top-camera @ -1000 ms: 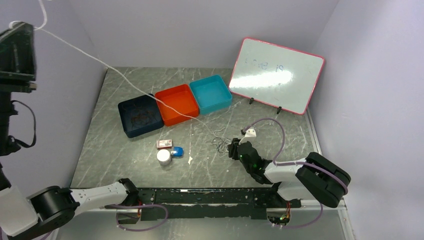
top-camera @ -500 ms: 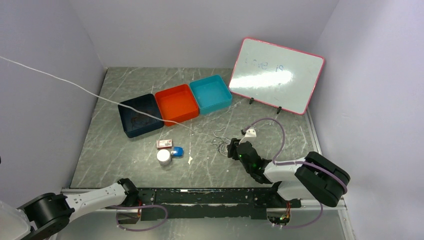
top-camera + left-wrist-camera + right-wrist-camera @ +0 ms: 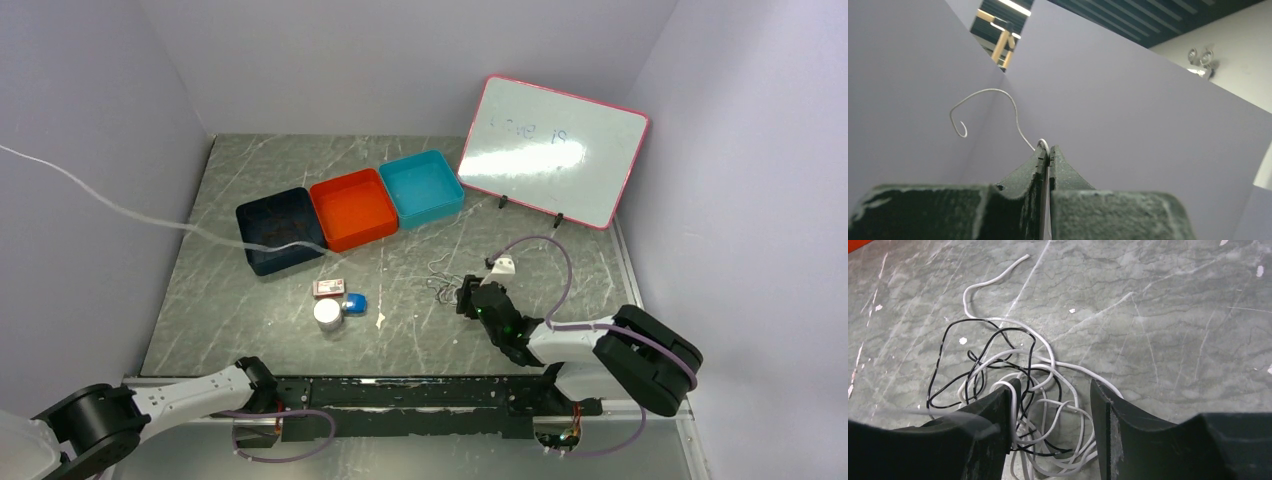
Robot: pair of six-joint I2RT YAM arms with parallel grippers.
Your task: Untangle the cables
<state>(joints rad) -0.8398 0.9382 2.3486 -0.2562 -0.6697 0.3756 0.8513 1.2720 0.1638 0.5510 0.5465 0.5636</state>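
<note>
A tangle of thin white and black cables (image 3: 1013, 365) lies on the marble table, seen small in the top view as the tangle (image 3: 440, 283). My right gripper (image 3: 1055, 385) stands open low over it, with loops lying between the fingers and one white loop against the left finger (image 3: 998, 410). In the top view the right gripper (image 3: 465, 297) sits at the tangle's right edge. One long white cable (image 3: 130, 212) runs from the left edge across the navy bin. My left gripper (image 3: 1048, 149) is shut on that white cable (image 3: 998, 91), raised against the lilac wall, outside the top view.
Navy bin (image 3: 280, 230), orange bin (image 3: 352, 208) and teal bin (image 3: 421, 187) stand in a row at the back. A whiteboard (image 3: 553, 150) leans at the back right. A white cylinder (image 3: 327, 314), a blue object (image 3: 355, 303) and a small box (image 3: 328, 288) sit left of the tangle.
The long white cable has slid left, out of the tangle, and dropped lower; its free end now lies by the navy bin. The right jaws have opened wider.
</note>
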